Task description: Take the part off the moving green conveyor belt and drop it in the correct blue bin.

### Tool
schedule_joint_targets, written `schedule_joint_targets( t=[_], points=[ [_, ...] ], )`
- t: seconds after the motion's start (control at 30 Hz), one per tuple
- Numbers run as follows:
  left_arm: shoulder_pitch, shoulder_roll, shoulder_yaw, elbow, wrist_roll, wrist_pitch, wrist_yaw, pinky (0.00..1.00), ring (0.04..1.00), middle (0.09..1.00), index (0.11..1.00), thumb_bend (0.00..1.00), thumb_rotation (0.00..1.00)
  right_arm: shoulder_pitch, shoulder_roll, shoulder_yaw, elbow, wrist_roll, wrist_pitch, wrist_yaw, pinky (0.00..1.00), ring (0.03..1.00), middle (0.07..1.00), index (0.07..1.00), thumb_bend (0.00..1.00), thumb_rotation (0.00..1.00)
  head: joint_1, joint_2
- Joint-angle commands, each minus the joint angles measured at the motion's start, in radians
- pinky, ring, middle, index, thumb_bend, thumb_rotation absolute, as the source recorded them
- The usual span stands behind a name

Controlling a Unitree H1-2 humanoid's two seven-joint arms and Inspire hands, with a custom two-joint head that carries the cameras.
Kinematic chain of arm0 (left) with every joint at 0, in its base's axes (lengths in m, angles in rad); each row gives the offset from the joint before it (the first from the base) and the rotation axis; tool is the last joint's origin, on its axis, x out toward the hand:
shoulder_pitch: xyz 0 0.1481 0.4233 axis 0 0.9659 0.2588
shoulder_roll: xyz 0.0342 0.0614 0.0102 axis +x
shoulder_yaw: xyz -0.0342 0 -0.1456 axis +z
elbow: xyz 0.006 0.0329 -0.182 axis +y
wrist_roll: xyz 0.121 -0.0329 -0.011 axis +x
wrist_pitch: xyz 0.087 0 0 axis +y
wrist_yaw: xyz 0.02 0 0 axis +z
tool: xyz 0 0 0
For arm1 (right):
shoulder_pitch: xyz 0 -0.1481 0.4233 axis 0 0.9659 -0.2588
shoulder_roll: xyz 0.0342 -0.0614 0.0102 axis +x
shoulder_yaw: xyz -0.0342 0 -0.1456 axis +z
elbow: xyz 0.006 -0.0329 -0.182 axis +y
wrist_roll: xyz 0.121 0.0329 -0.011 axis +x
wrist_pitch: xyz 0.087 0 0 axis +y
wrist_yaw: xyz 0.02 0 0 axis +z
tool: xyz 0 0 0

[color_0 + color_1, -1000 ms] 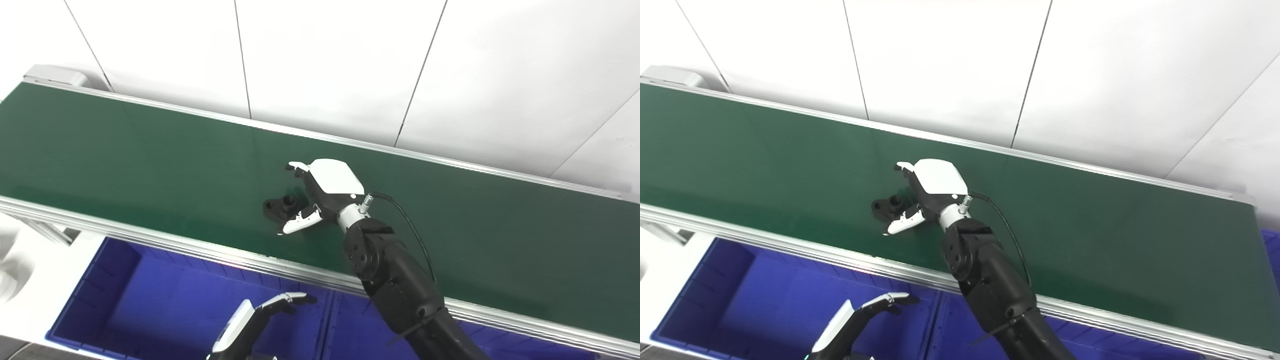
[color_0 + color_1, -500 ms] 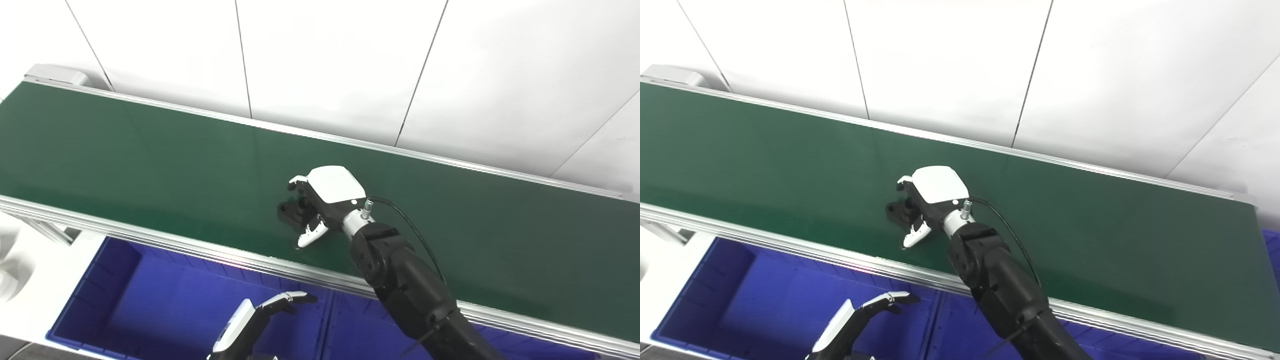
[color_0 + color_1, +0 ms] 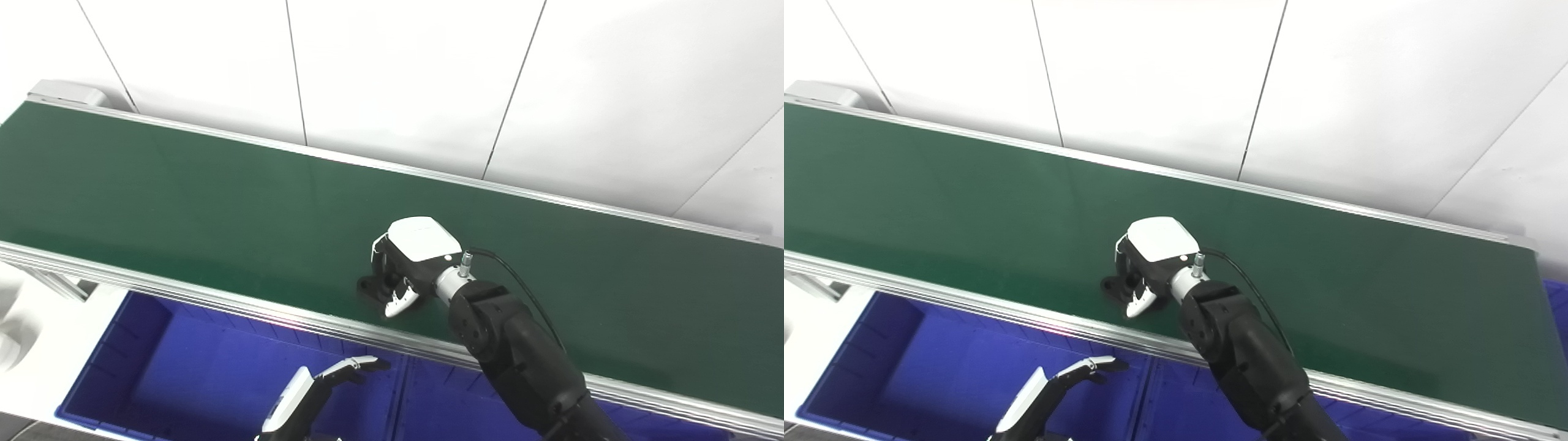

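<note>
The right robot hand [image 3: 405, 267] is down on the green conveyor belt [image 3: 184, 190], its fingers curled over the black part [image 3: 371, 288] and its white-tipped thumb [image 3: 399, 301] pressed in from the near side. It looks clenched on the part, though the palm hides most of the contact, so how firm the hold is cannot be made out. The part sits on the belt close to the near aluminium rail [image 3: 294, 320], with only its left end showing past the fingers.

Judging by its look, the part is a small, rigid moulded or machined piece, dark and matte: light enough for this hand, stiff, not fragile, and not likely to slip unless pinched only on an edge. The best hold is probably across its narrow middle, fingers on the far flank and thumb on the near one, which is about how the hand sits. Its long axis seems to run roughly along the belt, the exposed end pointing to the picture's left; its exact form under the hand cannot be told.

Further out, the left robot hand [image 3: 318, 392] hangs released, fingers apart and empty, over the blue bin [image 3: 141, 343] below the rail, with a second blue compartment [image 3: 441, 410] beside it to the right
</note>
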Motion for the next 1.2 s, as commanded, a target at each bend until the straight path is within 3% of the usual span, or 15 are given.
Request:
schedule_joint_targets(
  t=[0.0,0.43,0.67,0.7,1.0,1.17],
  points=[
    [0.003,0.008,-0.007,-0.027,0.012,-0.031,0.024,0.7,0.789,0.809,0.766,0.86,0.47,0.001,-0.008,0.002,-0.017,-0.006,0.001,0.028,0.27,0.354,0.424,0.508,0.53,0.0,-0.001,-0.001],
    [0.009,0.014,-0.004,-0.037,0.004,-0.031,0.016,0.7,0.792,0.81,0.767,0.87,0.48,0.044,-0.018,-0.023,-0.054,0.011,-0.062,-0.08,0.24,0.315,0.407,0.51,0.52,0.0,-0.003,0.008],
    [0.022,0.02,-0.006,-0.058,0.0,-0.031,0.022,0.7,0.79,0.808,0.764,0.87,0.45,0.146,-0.042,-0.121,-0.323,0.056,-0.004,-0.047,0.26,0.332,0.415,0.519,0.52,0.0,-0.023,0.034],
    [0.026,0.021,-0.004,-0.063,-0.003,-0.031,0.019,0.7,0.791,0.811,0.767,0.87,0.44,0.16,-0.045,-0.135,-0.361,0.057,0.005,-0.036,0.25,0.319,0.456,0.499,0.53,0.0,-0.028,0.038],
    [0.056,0.031,0.016,-0.105,-0.011,-0.031,0.003,0.71,0.802,0.825,0.783,0.87,0.44,0.295,-0.068,-0.257,-0.624,0.077,0.05,0.024,0.23,0.311,0.474,0.489,0.53,0.0,-0.061,0.084],
    [0.081,0.042,0.03,-0.144,-0.028,-0.031,-0.015,0.73,0.815,0.837,0.796,0.86,0.45,0.381,-0.069,-0.306,-0.745,0.09,0.08,0.065,0.29,0.322,0.475,0.49,0.52,0.0,-0.102,0.143]
  ],
)
